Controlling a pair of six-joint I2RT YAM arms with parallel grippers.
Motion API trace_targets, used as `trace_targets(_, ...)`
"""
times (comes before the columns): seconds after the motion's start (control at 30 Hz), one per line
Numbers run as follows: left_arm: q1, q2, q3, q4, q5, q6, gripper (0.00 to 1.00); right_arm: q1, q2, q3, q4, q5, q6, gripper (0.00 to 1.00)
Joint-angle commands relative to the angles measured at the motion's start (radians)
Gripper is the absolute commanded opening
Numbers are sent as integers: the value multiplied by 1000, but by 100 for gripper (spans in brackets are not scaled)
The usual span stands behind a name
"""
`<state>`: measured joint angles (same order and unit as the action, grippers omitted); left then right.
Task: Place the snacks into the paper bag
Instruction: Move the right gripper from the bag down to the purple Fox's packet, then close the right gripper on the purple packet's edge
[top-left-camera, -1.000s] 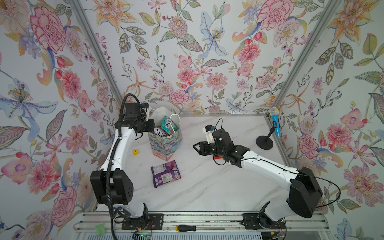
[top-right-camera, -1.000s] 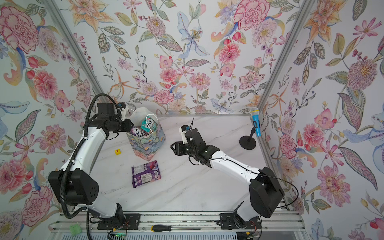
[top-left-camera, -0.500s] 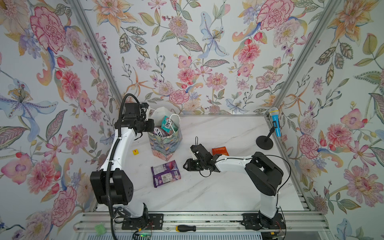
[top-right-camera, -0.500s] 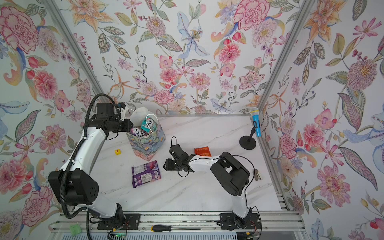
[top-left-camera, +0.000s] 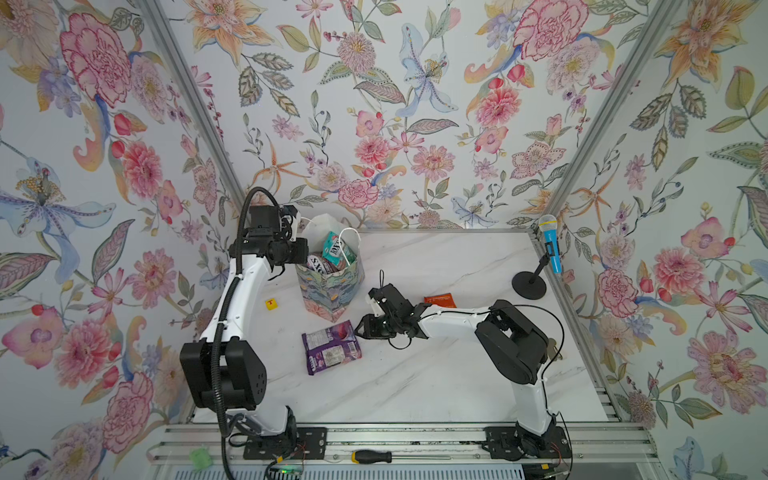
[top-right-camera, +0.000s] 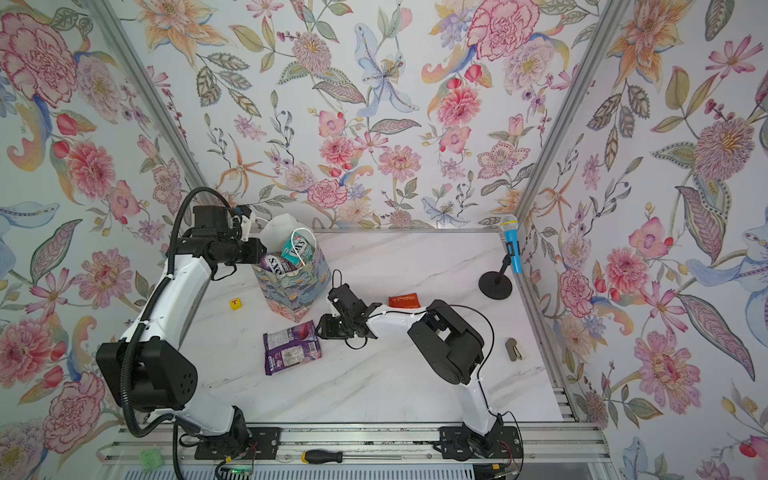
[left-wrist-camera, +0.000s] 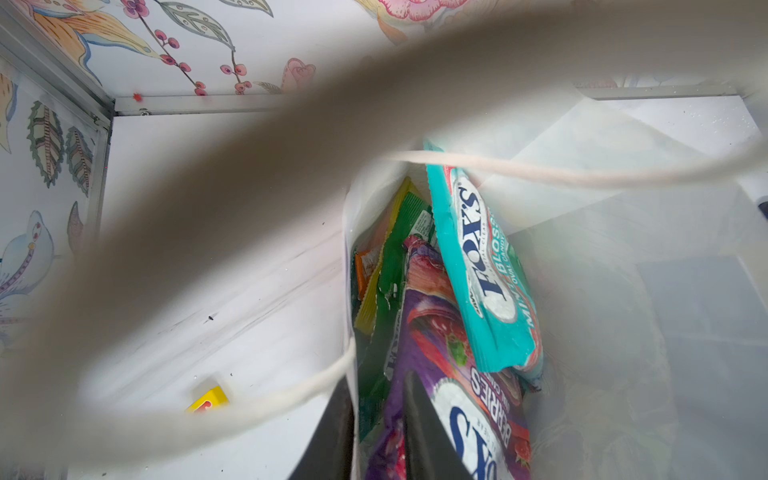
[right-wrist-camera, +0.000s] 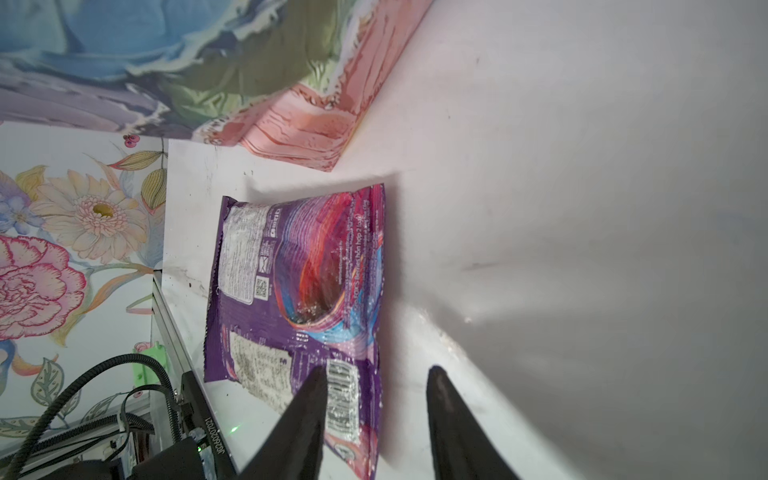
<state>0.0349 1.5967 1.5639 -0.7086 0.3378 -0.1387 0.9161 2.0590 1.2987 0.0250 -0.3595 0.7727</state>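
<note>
Purple pouch (top-left-camera: 331, 347) lies flat on the bench (top-left-camera: 436, 374) just in front of the paper bag (top-left-camera: 330, 291). Your right gripper (right-wrist-camera: 376, 372) has its jaws apart, straddling the pouch's edge. Left gripper (left-wrist-camera: 378, 388) is clamped on the bag wall.

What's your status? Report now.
Left gripper pinching paper bag rim. Right gripper open over purple FOX'S pouch edge. Orange packet loose on table. Nothing in the way.

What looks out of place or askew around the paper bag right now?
The teal FOX'S pouch stands tilted and pokes above the rim of the paper bag. A purple pouch lies back side up on the table beside the bag, and a small orange packet lies farther off. Nothing looks spilled.
</note>
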Motion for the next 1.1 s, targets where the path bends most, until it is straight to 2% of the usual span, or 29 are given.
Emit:
trace_targets(0.0,13,-18,-19,-3,20,8,22,0,36,37,-31,-43,3,40)
trace_targets(0.43,13,-25,-22,-2,20,8,22,-13,96,71,-22,-122,22,37)
trace_targets(0.57,14,-21,-21,-2,23,7,22,-16,107,66,-2,-141,34,28)
trace_targets(0.8,14,-22,-21,-2,21,8,22,-30,92,15,78,-151,77,0)
trace_targets(1.07,13,-19,-22,-3,23,8,22,-93,-62,-111,47,-81,9,0)
